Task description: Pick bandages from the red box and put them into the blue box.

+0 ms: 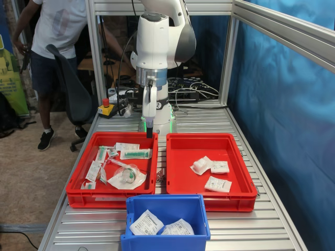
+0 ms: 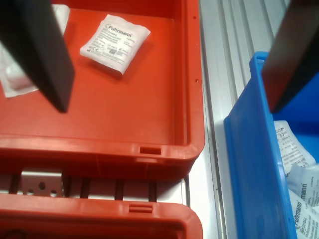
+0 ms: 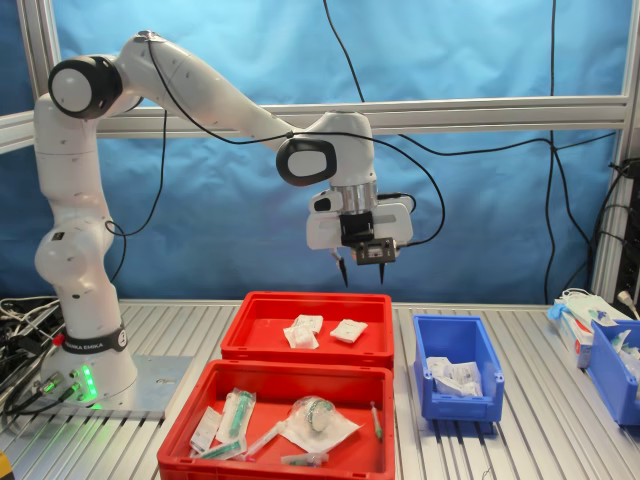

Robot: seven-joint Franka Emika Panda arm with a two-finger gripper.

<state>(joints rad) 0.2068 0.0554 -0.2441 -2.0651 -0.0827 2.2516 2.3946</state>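
Observation:
The red box (image 1: 201, 201) holds three white bandages (image 1: 218, 184); two of them show in the second exterior view (image 3: 348, 330), lying in the far tray (image 3: 305, 355). The blue box (image 1: 167, 243) stands in front of the trays and holds at least three white packets (image 1: 146, 224); it also shows in the second exterior view (image 3: 460, 405). My gripper (image 3: 362, 272) hangs high above the gap between the red box and the blue box, open and empty. In the wrist view my gripper (image 2: 169, 105) spans a bandage (image 2: 115, 42), the red box's rim (image 2: 99, 149) and the blue box (image 2: 249, 164).
A twin red tray (image 1: 110, 196) beside the red box holds syringe packs (image 1: 136, 153) and a clear mask (image 1: 128, 175). More blue bins (image 3: 612, 365) stand at the second exterior view's right. A red emergency button (image 1: 105, 107) and cables lie near the arm's base. A person (image 1: 57, 31) stands behind the frame.

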